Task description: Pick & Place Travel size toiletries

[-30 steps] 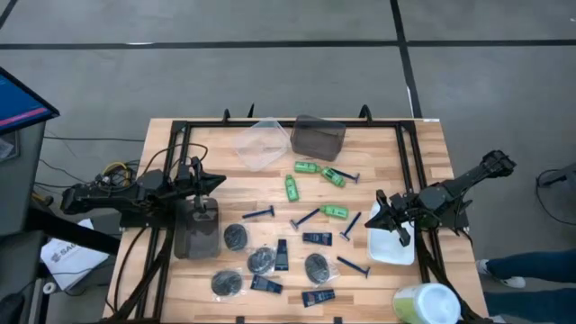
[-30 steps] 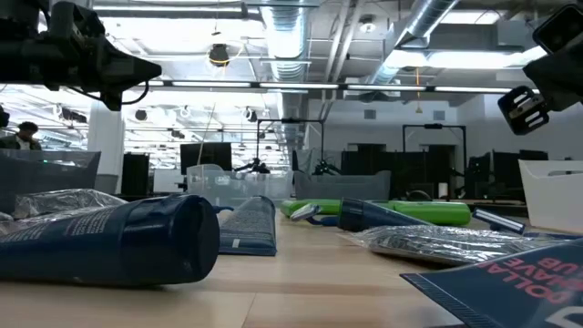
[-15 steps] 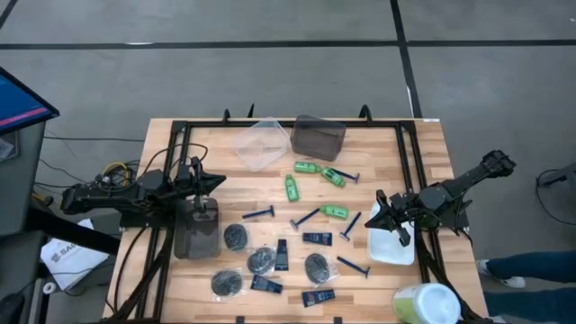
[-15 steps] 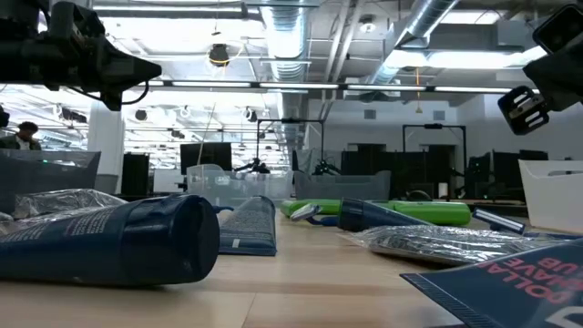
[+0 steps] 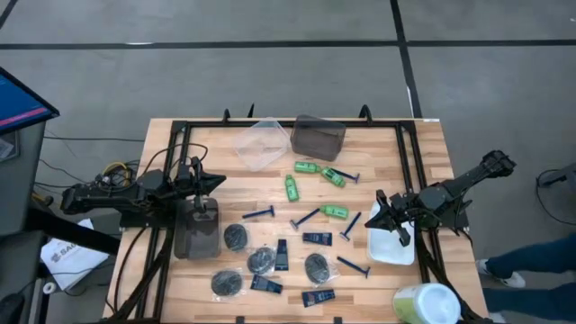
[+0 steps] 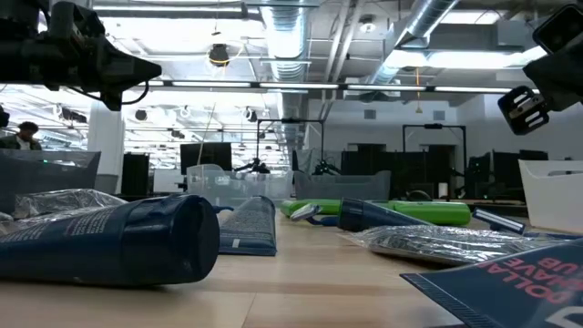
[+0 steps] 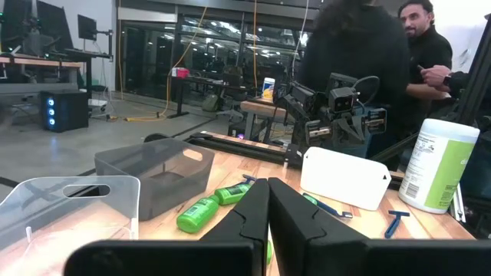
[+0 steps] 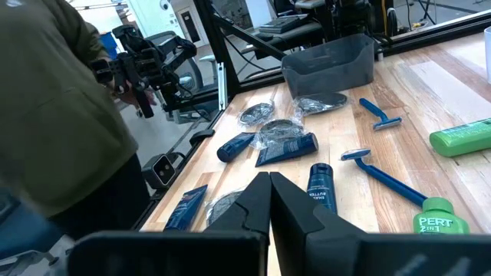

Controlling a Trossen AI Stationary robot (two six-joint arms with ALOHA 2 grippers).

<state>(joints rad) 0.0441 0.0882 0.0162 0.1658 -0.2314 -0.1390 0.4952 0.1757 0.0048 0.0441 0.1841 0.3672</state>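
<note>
The travel size toiletries (image 5: 297, 229) lie scattered across the middle of the wooden counter (image 5: 423, 148), none of them in a container. From above I count four green mini bottles (image 5: 306, 167), five blue razors (image 5: 258, 214), four dark navy tubes (image 5: 317, 238) and four wrapped dark discs (image 5: 236, 237). The clear bin (image 5: 258, 144) and the grey bin (image 5: 318, 137) at the far edge look empty, as does a second grey bin (image 5: 196, 236) under the left hand (image 5: 214, 183). That hand hovers closed, gripping nothing. The right hand (image 5: 378, 212), also closed and gripping nothing, hangs over the white tray (image 5: 389, 247). The tub (image 5: 427, 304) stands at the near right corner. Both wrist views show people (image 7: 360, 61) standing beyond the counter.
</note>
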